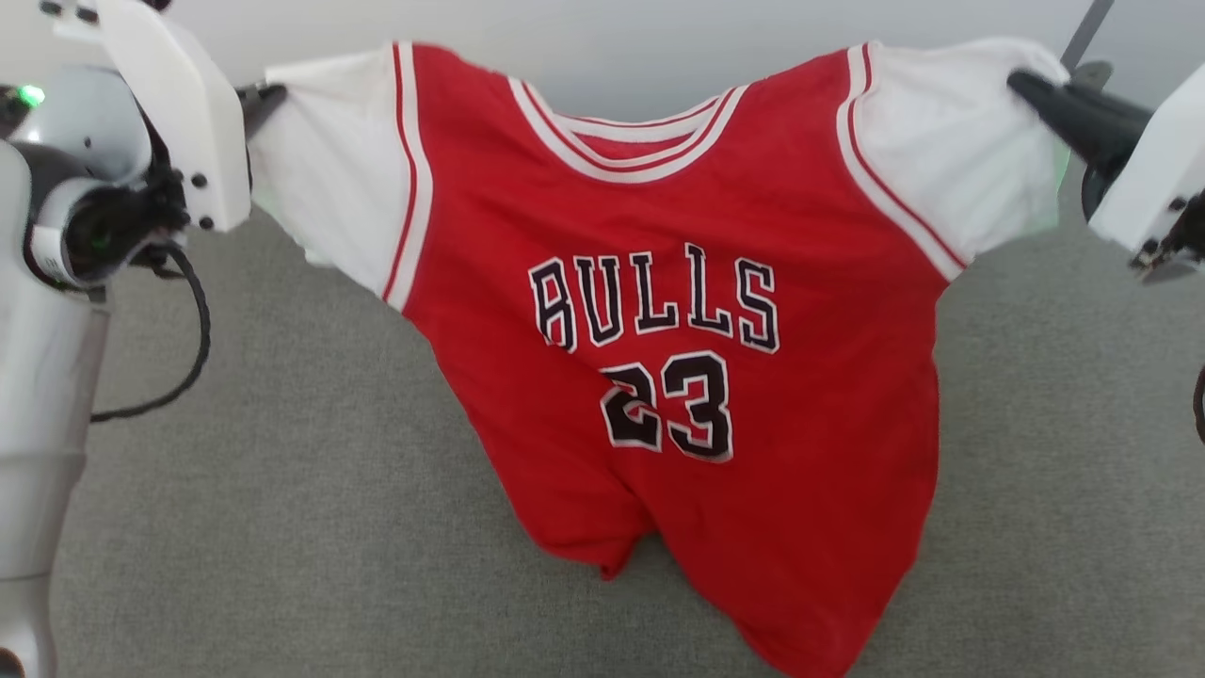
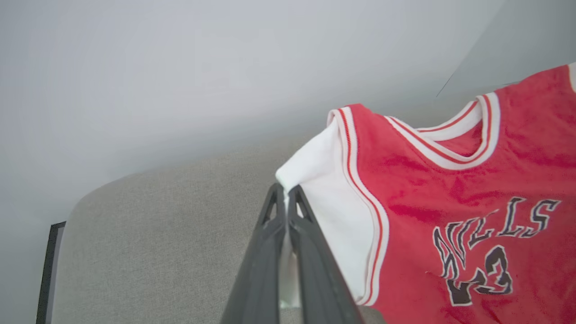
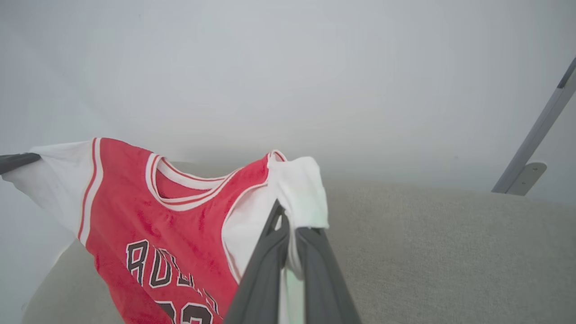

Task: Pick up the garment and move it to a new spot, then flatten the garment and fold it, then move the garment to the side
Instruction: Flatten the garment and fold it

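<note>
Garment [image 1: 678, 282] is hanging spread out in the air between the two grippers, above a grey cloth surface [image 1: 282, 490], with its front facing the head camera. Its red body is showing the black letters "BULLS" and the number 23, and the striped collar is sagging in a curve at the top middle.

At the upper left of the head view, the left gripper [image 1: 262, 98] is pinching the outer edge of one white sleeve. In the left wrist view its two dark fingers [image 2: 270, 234] are pressing together with a strip of white cloth caught between them.

At the upper right of the head view, the right gripper [image 1: 1036, 87] is clamping the other white sleeve. In the right wrist view its fingers [image 3: 265, 261] are squeezing shut on a bunched fold of that sleeve, which is draping over the fingertips.

Both sleeves are being held at about the same height, so the shoulder line is running nearly level. The red body is drooping down and toward the right gripper's side, with the lower hem crumpling unevenly close to the surface. Whether the hem is touching the surface cannot be told.

A pale wall [image 1: 612, 47] is rising behind the surface, and a grey metal pole [image 3: 535, 135] with a bracket is slanting up beside the wall beyond the right gripper.
</note>
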Controlling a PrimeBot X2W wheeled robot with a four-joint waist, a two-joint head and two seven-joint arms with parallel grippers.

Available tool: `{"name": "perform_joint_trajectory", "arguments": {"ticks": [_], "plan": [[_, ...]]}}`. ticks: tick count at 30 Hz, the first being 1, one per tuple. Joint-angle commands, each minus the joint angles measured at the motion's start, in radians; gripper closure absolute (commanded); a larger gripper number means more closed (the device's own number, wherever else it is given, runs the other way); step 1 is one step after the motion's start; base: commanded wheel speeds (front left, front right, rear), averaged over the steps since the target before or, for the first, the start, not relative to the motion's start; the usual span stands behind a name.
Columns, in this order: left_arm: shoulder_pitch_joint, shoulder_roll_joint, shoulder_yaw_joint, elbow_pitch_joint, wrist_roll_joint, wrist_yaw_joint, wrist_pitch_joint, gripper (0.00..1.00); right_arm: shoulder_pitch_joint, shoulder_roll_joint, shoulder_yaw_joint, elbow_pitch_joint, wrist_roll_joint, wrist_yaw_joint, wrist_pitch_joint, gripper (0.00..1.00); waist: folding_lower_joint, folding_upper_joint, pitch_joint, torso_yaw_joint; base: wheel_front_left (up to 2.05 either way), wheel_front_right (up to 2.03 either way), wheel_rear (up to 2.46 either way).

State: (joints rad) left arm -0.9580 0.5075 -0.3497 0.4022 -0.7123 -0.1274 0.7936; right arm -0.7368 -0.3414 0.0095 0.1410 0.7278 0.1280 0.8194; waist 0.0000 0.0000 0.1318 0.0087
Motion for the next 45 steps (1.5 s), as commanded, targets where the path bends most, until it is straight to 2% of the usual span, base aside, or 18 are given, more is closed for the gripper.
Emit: {"name": "perform_joint_trajectory", "arguments": {"ticks": [1,13,20,27,36,39,40,42,45], "plan": [[-0.029,0.008,0.003,-0.007,0.004,-0.002,-0.007,1.00,-0.028,0.021,-0.019,-0.012,0.008,0.005,0.003,1.00,0.0000,0.0000,-0.037,-0.013,0.00,0.00,0.00],[-0.133,0.017,-0.006,-0.025,0.008,-0.003,-0.035,1.00,-0.129,0.067,-0.096,-0.043,-0.063,0.005,-0.003,1.00,0.0000,0.0000,-0.079,-0.018,0.00,0.00,0.00],[-0.220,0.001,-0.038,0.008,0.044,-0.003,-0.120,1.00,-0.226,0.089,-0.090,0.019,-0.163,0.005,-0.106,1.00,0.0000,0.0000,-0.020,-0.024,0.00,0.00,0.00],[-0.391,-0.041,-0.071,0.139,0.137,-0.003,-0.346,1.00,-0.397,0.074,-0.006,0.199,-0.298,0.005,-0.357,1.00,0.0000,0.0000,0.105,-0.026,0.00,0.00,0.00],[-0.633,-0.084,-0.088,0.313,0.269,0.000,-0.738,1.00,-0.627,0.083,0.078,0.438,-0.479,0.003,-0.827,1.00,0.0000,0.0000,0.210,-0.021,0.00,0.00,0.00],[-0.677,-0.089,-0.089,0.341,0.289,0.000,-0.883,1.00,-0.680,0.065,0.108,0.503,-0.553,0.002,-0.989,1.00,0.0000,0.0000,0.225,-0.013,0.00,0.00,0.00],[-0.676,-0.092,-0.108,0.360,0.307,-0.001,-0.960,1.00,-0.701,0.060,0.132,0.545,-0.589,0.003,-1.040,1.00,0.0000,0.0000,0.229,-0.005,0.00,0.00,0.00],[-0.648,-0.093,-0.132,0.382,0.309,-0.002,-0.997,1.00,-0.695,0.057,0.157,0.585,-0.603,0.002,-1.060,1.00,0.0000,0.0000,0.230,0.000,0.00,0.00,0.00],[-0.584,-0.092,-0.190,0.406,0.276,-0.002,-1.010,1.00,-0.655,0.057,0.209,0.660,-0.562,0.002,-1.064,1.00,0.0000,0.0000,0.228,0.008,0.00,0.00,0.00]]}}
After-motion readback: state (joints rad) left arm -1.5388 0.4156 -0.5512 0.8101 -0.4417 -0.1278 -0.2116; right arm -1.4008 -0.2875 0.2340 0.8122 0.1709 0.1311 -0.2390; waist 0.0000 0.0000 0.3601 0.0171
